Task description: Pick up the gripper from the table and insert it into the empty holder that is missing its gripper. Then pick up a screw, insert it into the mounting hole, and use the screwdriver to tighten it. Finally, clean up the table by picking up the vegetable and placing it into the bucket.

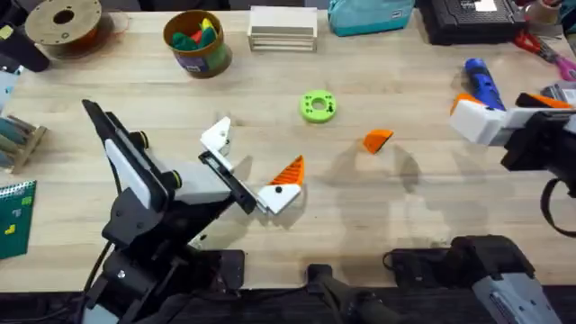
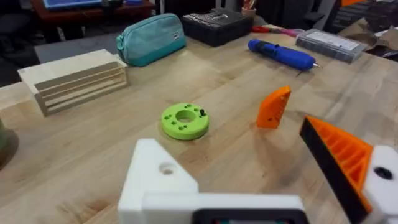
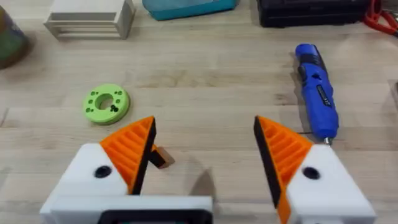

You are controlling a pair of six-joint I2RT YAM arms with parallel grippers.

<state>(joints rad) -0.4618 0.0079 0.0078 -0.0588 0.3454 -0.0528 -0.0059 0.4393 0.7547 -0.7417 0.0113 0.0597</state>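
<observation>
Here, left hand (image 1: 252, 171) reaches low toward mid-surface, spread, one finger a bare white holder (image 1: 217, 135). Right hand (image 3: 202, 155) spread near right edge by screwdriver (image 1: 481, 83). Loose gripper (image 1: 378, 140) lies between w/ open surface (image 1: 360, 216) around.

We identify a workshop or robotics lab. A light wooden workbench (image 1: 270, 108) carries a filament spool (image 1: 63, 24) at its far left corner; along that same far edge sits a black equipment case (image 1: 472, 20), with a blue powered screwdriver (image 1: 482, 83) in front of it.
</observation>
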